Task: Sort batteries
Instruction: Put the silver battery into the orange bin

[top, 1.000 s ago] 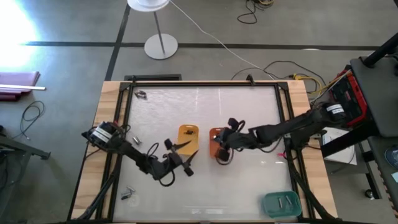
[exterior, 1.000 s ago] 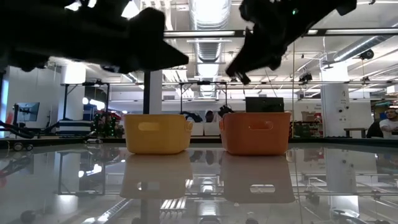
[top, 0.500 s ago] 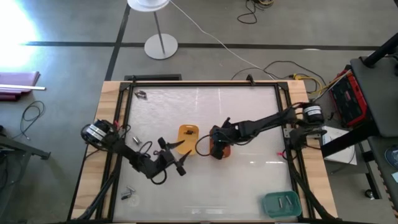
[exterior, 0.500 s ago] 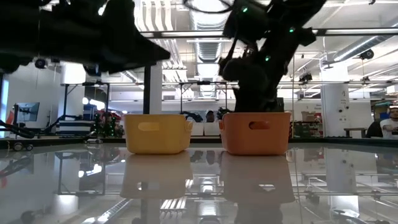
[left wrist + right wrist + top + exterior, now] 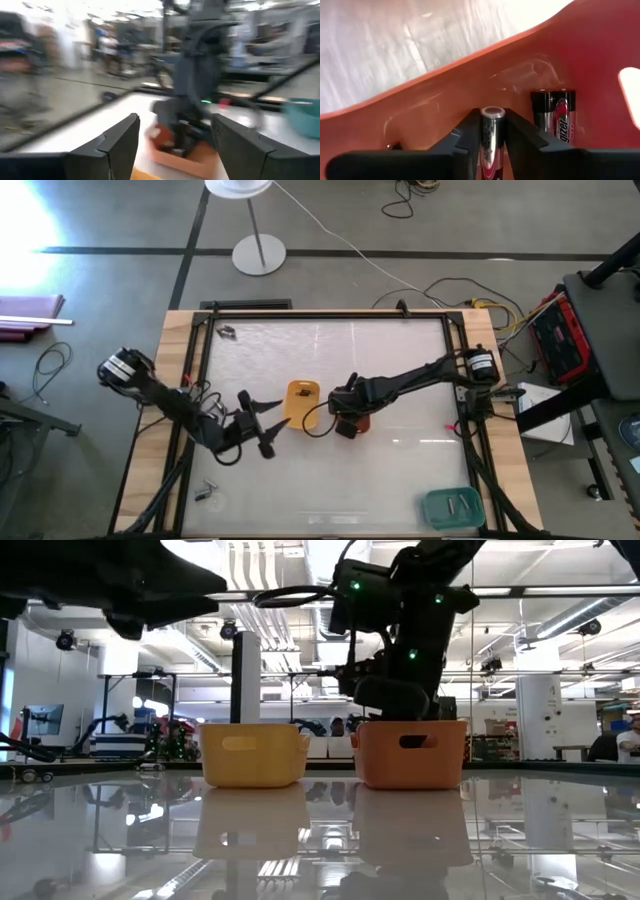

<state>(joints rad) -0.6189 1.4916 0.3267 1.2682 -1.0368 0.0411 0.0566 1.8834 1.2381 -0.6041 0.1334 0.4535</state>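
My right gripper [image 5: 345, 418] reaches down into the orange tray [image 5: 358, 418] and is shut on a silvery battery [image 5: 491, 134]. Two more batteries [image 5: 555, 120] lie side by side on that tray's floor. The yellow tray [image 5: 303, 402] stands just to its left; both trays show in the low view, yellow [image 5: 253, 754] and orange [image 5: 410, 753]. My left gripper [image 5: 256, 423] hovers open left of the yellow tray, nothing between its fingers [image 5: 120, 145]. Loose batteries lie at the far left [image 5: 228, 332] and the near left [image 5: 205, 492]. My right gripper pinches the battery's long sides [image 5: 491, 142] between its two fingers [image 5: 470, 135]. The battery lies along the fingers, its silver end cap [image 5: 492, 112] sticking out past their tips. The fingers slant down from the table's right into the orange tray, beside its wall.
A teal tray [image 5: 455, 508] with batteries in it stands at the near right corner. A black frame [image 5: 320, 315] runs round the glossy tabletop. A lamp base [image 5: 259, 255] stands on the floor beyond the far edge. Bare tabletop lies between the trays and the near edge.
My right gripper has gone toward the table's left and come down from above the orange tray into it. My left gripper has drawn back toward the table's left edge, away from the yellow tray, staying open.
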